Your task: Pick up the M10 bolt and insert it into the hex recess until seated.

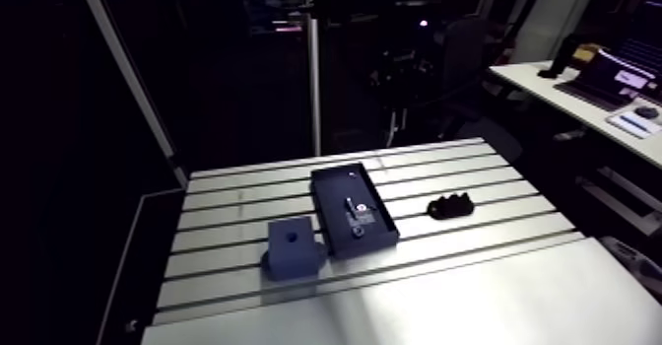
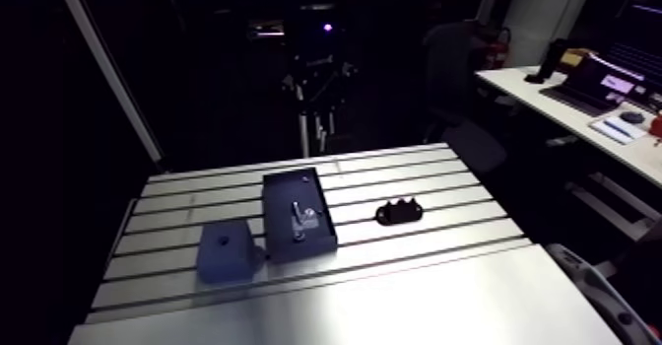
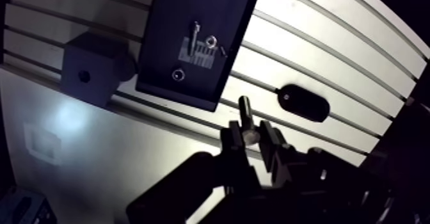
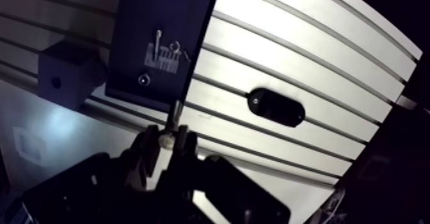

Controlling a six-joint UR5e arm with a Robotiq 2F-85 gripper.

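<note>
Bolt (image 3: 245, 116), dull grey, head in tool (image 3: 249, 137)

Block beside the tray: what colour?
The block is dark blue, clearest in the arm view.

Robot hand (image 3: 249, 132) aloft, two dark fingers (image 3: 231, 141) clamped on a bolt (image 3: 245, 109), shank jutting ahead

The bolt (image 3: 246, 114) is bright metal, the block (image 1: 293, 247) matt, the table (image 1: 473, 292) sheeny aluminium.
</note>
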